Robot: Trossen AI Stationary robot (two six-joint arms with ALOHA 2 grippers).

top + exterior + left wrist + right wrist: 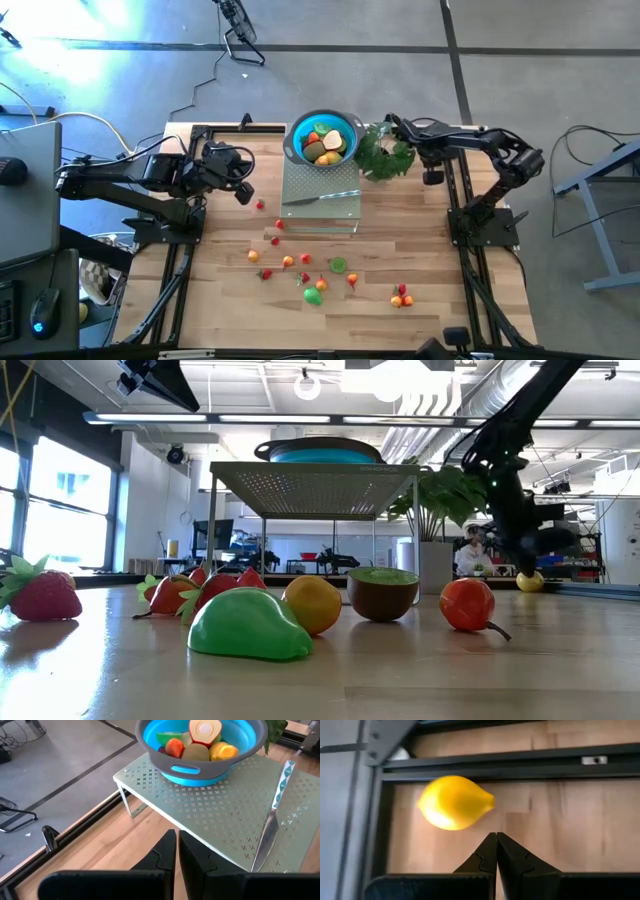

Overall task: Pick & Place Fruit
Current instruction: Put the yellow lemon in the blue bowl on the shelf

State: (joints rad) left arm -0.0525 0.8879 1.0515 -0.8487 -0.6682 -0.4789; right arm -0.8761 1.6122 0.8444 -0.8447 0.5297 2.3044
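Wooden bench [420, 255]: fruit [313, 296] scattered near front edge; left gripper [177, 851] and right gripper [496, 851] both closed, empty.

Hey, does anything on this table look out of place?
Yes: one yellow lemon lies alone beside the table's black frame rail under the right gripper, far from the other fruit scattered across the front.

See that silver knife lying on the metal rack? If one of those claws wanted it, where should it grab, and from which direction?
Probably the handle end of the knife, from straight above. It lies flat on the rack, so nothing can slip beneath; fingers should straddle its narrow width. The handle looks thicker than the blade, and sits clear of the bowl.
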